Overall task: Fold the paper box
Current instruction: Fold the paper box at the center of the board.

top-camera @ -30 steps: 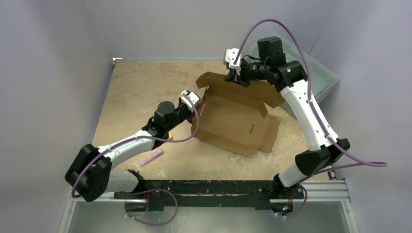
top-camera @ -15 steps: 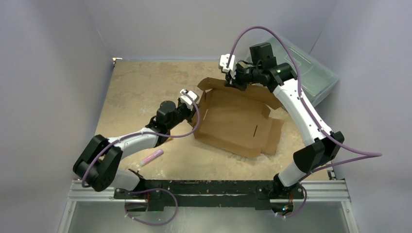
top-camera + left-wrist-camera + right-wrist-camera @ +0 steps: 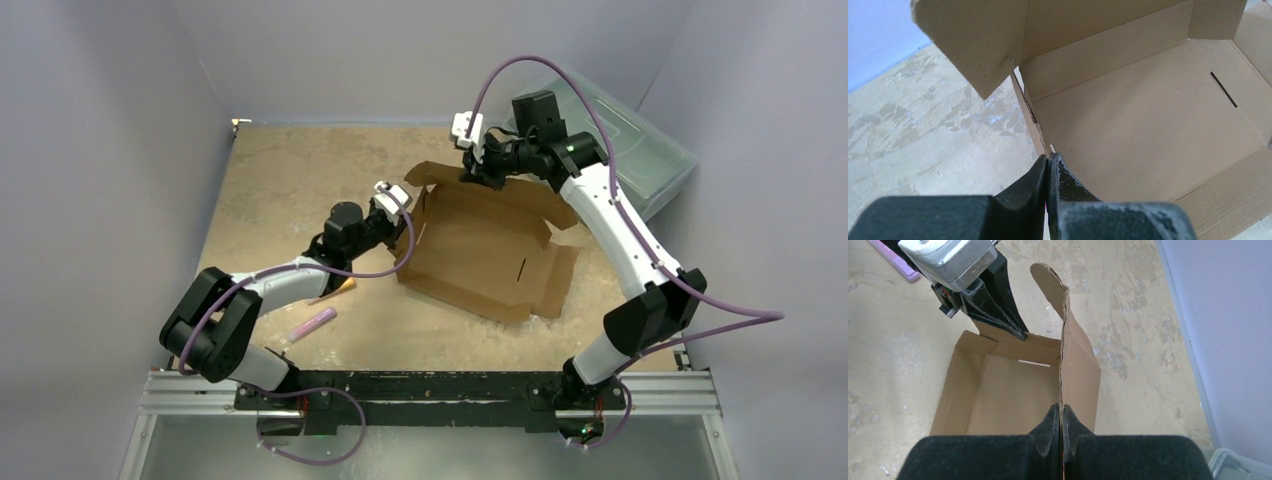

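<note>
On 1 grey-walled, mottled beige surface [image 3: 280, 190], left jaws and right jaws pinch flaps of 1 brown corrugated cardboard box [image 3: 480, 255].

The paper box [image 3: 490, 255] is plain brown, unprinted. The bench [image 3: 270, 190] is mottled beige with paler patches. The arm [image 3: 620, 230] at right is finished in white and black; the fingers [image 3: 1070, 185] are matt black. A lilac-pink stick [image 3: 312, 322] is shown near left, and a translucent grey-green bin [image 3: 650, 160] far right.
</note>
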Robot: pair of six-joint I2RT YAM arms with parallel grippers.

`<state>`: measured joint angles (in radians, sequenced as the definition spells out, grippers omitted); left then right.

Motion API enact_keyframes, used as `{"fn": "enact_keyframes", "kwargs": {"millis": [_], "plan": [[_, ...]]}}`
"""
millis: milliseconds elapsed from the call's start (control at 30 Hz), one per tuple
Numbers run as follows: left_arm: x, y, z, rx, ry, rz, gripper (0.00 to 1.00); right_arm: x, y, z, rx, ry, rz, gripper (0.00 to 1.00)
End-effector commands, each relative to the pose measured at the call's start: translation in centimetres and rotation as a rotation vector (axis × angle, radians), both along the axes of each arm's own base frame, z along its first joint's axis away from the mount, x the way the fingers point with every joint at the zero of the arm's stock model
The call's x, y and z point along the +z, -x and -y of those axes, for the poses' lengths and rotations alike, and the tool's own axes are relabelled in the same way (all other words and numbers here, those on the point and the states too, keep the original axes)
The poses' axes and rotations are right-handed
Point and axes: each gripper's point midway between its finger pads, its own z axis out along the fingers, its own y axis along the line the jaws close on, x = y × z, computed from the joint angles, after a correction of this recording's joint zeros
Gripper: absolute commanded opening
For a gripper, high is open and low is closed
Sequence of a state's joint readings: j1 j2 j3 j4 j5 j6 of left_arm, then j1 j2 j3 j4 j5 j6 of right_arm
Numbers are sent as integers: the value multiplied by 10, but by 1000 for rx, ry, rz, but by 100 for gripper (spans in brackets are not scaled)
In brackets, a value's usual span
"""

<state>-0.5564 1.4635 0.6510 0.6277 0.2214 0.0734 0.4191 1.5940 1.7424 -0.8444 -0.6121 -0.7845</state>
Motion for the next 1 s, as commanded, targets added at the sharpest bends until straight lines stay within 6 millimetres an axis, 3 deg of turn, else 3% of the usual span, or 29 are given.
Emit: {"fn": "enact_keyframes", "kwargs": {"millis": [0,233,500,833,900,967], "plan": [[42,-4,12,-78,36,132,0,21,12,-6,37,-58,22,0],[43,5,7,-78,50,129,0,15,11,-2,7,-47,10,4],[25,9,14,-102,59,38,0,-9,3,9,-76,6,-3,10],[8,-23,27,-75,9,-103,0,-23,-21,26,-273,8,12,11],[7,-28,27,-63,5,-124,0,-23,-24,32,-311,-2,15,16],[6,-34,27,-53,3,-143,0,-23,-25,40,-347,-16,13,28]]}}
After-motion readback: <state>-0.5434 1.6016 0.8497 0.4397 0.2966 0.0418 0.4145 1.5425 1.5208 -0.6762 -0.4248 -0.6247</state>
